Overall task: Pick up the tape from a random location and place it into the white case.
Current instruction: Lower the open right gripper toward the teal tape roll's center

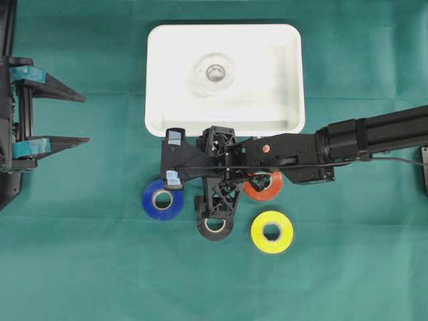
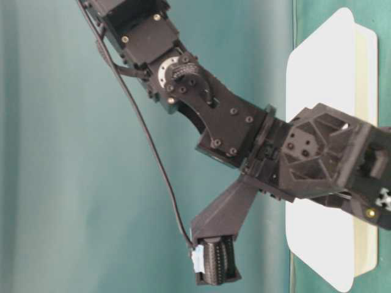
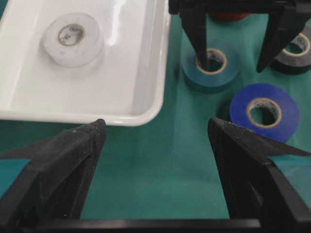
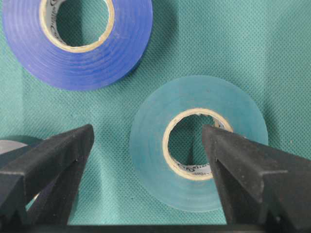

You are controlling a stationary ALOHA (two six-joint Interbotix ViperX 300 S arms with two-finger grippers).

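The white case (image 1: 160, 107) sits at the back middle of the green cloth, with one whitish tape roll (image 1: 199, 72) lying flat in it. My right gripper (image 1: 174, 158) reaches across just in front of the case and is open. In the right wrist view this gripper (image 4: 148, 133) straddles one wall of a pale teal tape roll (image 4: 214, 97): one finger hangs over the roll's hole, the other outside it. A blue tape roll (image 4: 131, 39) lies close by. My left gripper (image 1: 85, 119) waits at the far left, open and empty.
A blue roll (image 1: 148, 200), a black roll (image 1: 215, 234), an orange roll (image 1: 271, 190) and a yellow roll (image 1: 257, 231) lie in front of the case. The left wrist view shows the case's corner (image 3: 146, 114) and the teal roll (image 3: 226, 75) ahead.
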